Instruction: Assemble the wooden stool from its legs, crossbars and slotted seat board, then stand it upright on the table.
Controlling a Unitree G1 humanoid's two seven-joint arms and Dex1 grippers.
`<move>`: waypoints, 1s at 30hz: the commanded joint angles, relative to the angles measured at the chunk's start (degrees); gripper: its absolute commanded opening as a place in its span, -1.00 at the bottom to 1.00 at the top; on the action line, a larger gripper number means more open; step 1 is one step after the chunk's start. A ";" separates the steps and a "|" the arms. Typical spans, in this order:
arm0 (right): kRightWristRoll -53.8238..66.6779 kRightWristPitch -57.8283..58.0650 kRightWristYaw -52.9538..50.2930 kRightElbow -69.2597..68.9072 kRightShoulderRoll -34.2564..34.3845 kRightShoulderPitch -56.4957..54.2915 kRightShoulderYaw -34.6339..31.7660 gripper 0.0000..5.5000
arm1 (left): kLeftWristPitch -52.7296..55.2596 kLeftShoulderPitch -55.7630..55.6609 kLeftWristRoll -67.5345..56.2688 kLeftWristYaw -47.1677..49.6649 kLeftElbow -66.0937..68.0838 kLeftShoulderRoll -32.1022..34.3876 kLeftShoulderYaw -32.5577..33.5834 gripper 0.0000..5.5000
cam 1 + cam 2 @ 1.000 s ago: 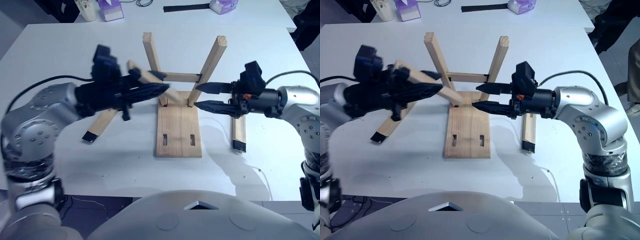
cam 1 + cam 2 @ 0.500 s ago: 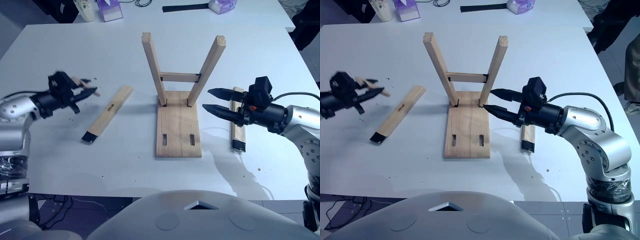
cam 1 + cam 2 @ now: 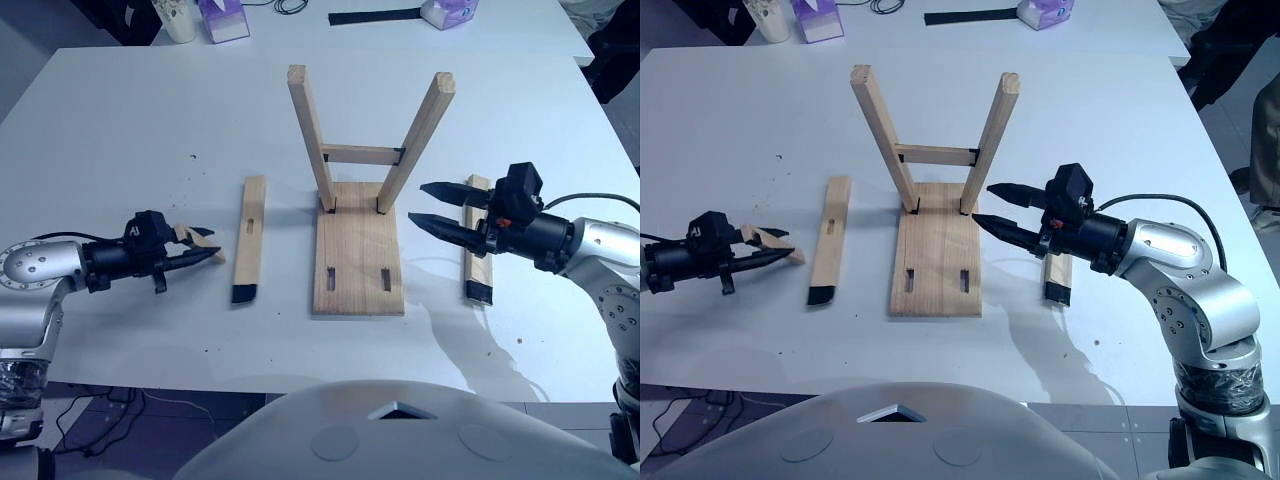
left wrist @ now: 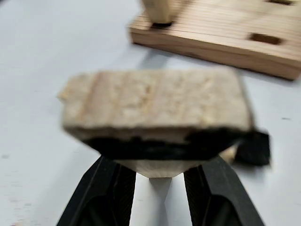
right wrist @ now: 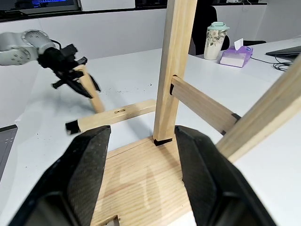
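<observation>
Stool parts lie on the white table (image 3: 120, 110) between the robot's two hands. The left hand (image 3: 212, 257) is closed on a short crossbar (image 3: 183, 235), its black fingers (image 4: 110, 188) pinching the stick low over the table. Just past its fingertips a loose leg (image 3: 248, 238) lies flat, black-capped end toward the robot. Beyond that leg lies the slotted seat board (image 3: 358, 262), with two upright legs (image 3: 308, 130) standing in its far slots and a fitted crossbar (image 3: 360, 154) joining them. The two near slots show as dark holes. The right hand (image 3: 423, 202) is open and holds nothing, its tips just beside the upright leg nearer to it. Beneath that hand a second loose leg (image 3: 479, 270) lies flat on the table.
</observation>
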 commanded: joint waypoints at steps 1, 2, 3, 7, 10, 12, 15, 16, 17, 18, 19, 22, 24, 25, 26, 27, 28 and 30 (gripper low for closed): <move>-1.10 -1.03 -0.21 0.25 0.04 0.29 0.46 -0.09 | 1.30 -0.80 0.84 0.02 -0.29 0.67 0.40 -0.53; -1.29 -1.19 -0.08 0.45 -0.13 0.30 0.47 -0.09 | 1.20 -1.90 0.93 0.62 0.13 0.21 0.71 -0.53; -1.46 -1.32 0.07 0.64 -0.27 0.29 0.49 -0.09 | 1.10 -3.06 0.73 1.17 0.52 -0.31 1.17 -0.53; -2.22 -1.71 0.67 1.12 -0.80 0.18 0.74 -0.09 | 3.62 -8.96 -3.47 2.99 0.48 -2.67 3.40 -0.53; -2.49 -1.89 0.76 1.47 -0.81 -0.17 1.12 -0.09 | 7.73 -13.75 -7.92 2.63 -0.81 -4.70 2.53 -0.53; -2.82 -2.10 0.75 1.83 -0.70 -0.50 1.63 -0.09 | 8.29 -15.75 -7.60 1.52 -1.07 -5.89 -0.42 -0.53; -3.29 -2.35 0.97 2.32 -0.60 -1.37 2.64 -0.09 | 6.82 -17.83 -5.14 -1.43 0.27 -6.87 -4.84 -0.53; -3.29 -2.39 1.12 2.41 -0.62 -1.63 2.82 -0.09 | 6.00 -18.70 -4.19 -2.54 1.50 -6.81 -5.89 -0.53; -3.27 -2.43 1.20 2.52 -0.59 -1.87 2.95 -0.09 | 5.38 -19.71 -3.39 -3.55 3.17 -6.76 -6.61 -0.53; -3.27 -2.50 1.34 2.72 -0.52 -2.20 3.14 -0.09 | 4.60 -20.83 -2.57 -4.41 5.23 -6.79 -7.08 -0.53; -3.36 -2.60 1.43 2.89 -0.45 -2.35 3.30 -0.09 | 3.42 -22.19 -1.53 -5.18 7.47 -6.85 -7.63 -0.53; -3.78 -2.98 1.63 2.93 -0.37 -2.21 3.73 -0.09 | 0.90 -25.96 0.50 -6.84 11.62 -7.38 -8.68 -0.53; -4.06 -3.21 1.55 2.80 -0.25 -1.98 3.98 -0.09 | 0.53 -27.48 0.56 -7.85 12.17 -7.27 -8.74 -0.53; -4.16 -3.29 1.44 2.73 -0.18 -1.83 4.04 -0.09 | 0.31 -27.98 0.67 -8.48 12.38 -7.08 -8.83 -0.53; -4.31 -3.44 1.32 2.61 -0.09 -1.50 4.11 -0.09 | -0.08 -28.43 1.04 -9.23 12.78 -6.93 -9.08 -0.53; -4.50 -3.60 1.19 2.50 0.02 -1.17 4.23 -0.09 | -0.72 -28.67 1.73 -10.17 13.51 -6.77 -9.58 -0.53; -4.77 -3.79 1.06 2.46 0.12 -0.96 4.46 -0.09 | -1.54 -28.71 2.55 -11.08 14.36 -6.59 -10.18 -0.53; -5.15 -4.04 0.73 2.30 0.33 -0.71 4.85 -0.09 | -2.99 -28.90 3.91 -12.72 16.09 -6.35 -11.20 -0.53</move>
